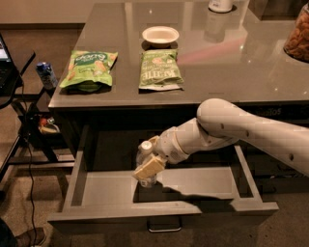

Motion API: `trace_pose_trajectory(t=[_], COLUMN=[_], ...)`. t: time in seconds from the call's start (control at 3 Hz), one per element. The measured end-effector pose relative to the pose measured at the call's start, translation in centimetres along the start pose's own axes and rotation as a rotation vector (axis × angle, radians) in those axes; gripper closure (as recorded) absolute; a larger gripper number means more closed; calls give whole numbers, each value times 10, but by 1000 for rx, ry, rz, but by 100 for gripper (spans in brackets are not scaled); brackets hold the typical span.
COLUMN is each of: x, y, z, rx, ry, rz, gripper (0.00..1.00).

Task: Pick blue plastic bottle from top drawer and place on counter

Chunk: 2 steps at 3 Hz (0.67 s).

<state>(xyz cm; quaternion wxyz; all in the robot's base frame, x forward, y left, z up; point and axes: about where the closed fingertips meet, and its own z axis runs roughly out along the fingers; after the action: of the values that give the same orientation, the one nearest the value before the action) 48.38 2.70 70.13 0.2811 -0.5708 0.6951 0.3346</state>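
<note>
The gripper [145, 171] is clamped on the blue plastic bottle [143, 153] in the top drawer [193, 185]; lifting it may bump the counter [231, 67] edge.

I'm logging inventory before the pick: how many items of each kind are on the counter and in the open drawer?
Snack bags: 2, left bag and right bag, on the counter
Bowls: 1, white bowl, on the counter
Bottles: 1, blue plastic bottle in the top drawer, gripper at it
Edge-cropped containers: 2, white container and brownish container
Total: 6
</note>
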Motion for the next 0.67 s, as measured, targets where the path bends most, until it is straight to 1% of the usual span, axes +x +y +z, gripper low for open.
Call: trace_pose_trajectory(t=[0.67], x=[0], y=[0], z=[0], rx=[0], ry=[0], rz=[0], gripper=[89])
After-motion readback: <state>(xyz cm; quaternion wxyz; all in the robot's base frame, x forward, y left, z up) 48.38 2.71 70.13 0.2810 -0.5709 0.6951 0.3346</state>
